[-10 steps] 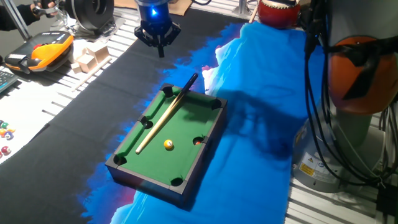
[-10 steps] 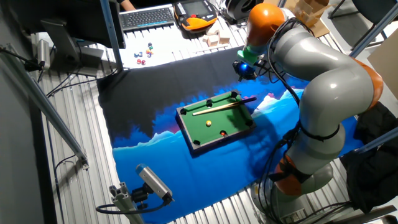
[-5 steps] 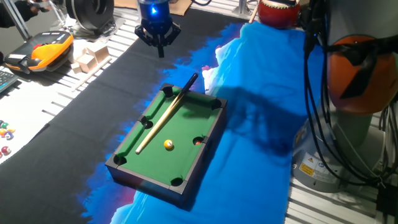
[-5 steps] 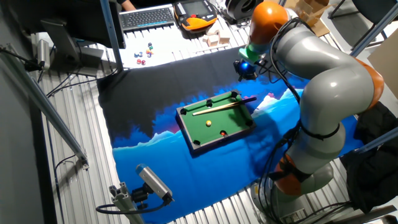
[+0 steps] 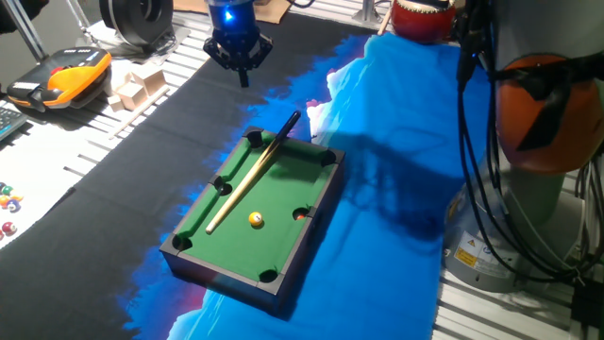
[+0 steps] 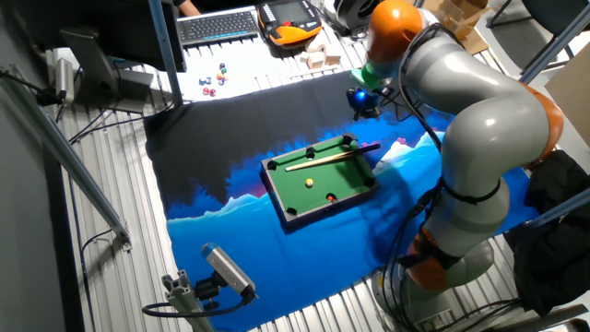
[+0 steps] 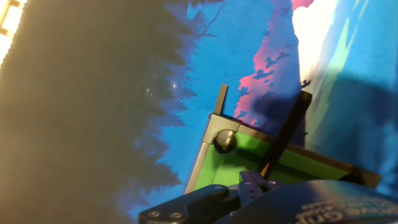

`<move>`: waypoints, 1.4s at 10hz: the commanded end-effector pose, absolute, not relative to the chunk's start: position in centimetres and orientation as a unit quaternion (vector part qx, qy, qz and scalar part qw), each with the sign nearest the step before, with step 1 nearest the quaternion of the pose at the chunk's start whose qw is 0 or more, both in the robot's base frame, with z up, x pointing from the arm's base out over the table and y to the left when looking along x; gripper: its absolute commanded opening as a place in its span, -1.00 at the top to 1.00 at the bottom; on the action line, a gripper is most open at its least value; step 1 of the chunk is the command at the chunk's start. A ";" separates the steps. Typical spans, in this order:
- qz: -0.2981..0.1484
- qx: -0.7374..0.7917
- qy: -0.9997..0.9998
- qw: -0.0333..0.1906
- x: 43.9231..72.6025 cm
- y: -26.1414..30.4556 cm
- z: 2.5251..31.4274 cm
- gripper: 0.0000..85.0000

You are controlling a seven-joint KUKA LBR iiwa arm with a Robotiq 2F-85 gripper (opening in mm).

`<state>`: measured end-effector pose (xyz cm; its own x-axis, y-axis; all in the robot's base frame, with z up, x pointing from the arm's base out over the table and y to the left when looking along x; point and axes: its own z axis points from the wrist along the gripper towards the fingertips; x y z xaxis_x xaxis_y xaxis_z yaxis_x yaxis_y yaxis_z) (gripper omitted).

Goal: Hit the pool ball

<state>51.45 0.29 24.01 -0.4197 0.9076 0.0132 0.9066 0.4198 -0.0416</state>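
The pool ball (image 5: 256, 219) is tiny, glossy yellow-orange, and lies on the green felt of the mini pool table (image 5: 312, 236) near its middle; it also shows in the other fixed view (image 6: 310, 182). A wooden cue stick (image 5: 253, 172) lies diagonally across the felt, its dark butt over the far corner. My gripper (image 5: 244, 79) hangs above the black cloth well beyond the table's far end, fingers together and empty. The hand view shows the table's corner pocket (image 7: 225, 141) and the cue (image 7: 283, 134); the ball is out of that view.
A reddish ball (image 5: 301, 214) sits by the right side pocket. Small multicoloured balls (image 5: 8, 203) lie at the far left. Wooden blocks (image 5: 137, 85), an orange pendant (image 5: 66, 76) and a keyboard (image 6: 219, 25) stand behind. The robot base (image 5: 547, 123) rises at the right.
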 end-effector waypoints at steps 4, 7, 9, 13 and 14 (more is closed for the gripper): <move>0.021 -0.580 -0.814 0.014 51.4 0.3 24.0 1.00; 0.044 -0.605 -0.795 0.007 51.3 0.1 23.2 0.60; 0.059 -0.615 -0.786 0.003 50.7 -0.6 21.0 0.60; 0.075 -0.655 -0.752 -0.003 49.9 -0.5 16.8 0.20; 0.074 -0.654 -0.752 -0.003 49.6 -0.6 16.1 0.20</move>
<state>49.62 -0.56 16.13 -0.1412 0.9850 -0.0992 0.9858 0.1307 -0.1054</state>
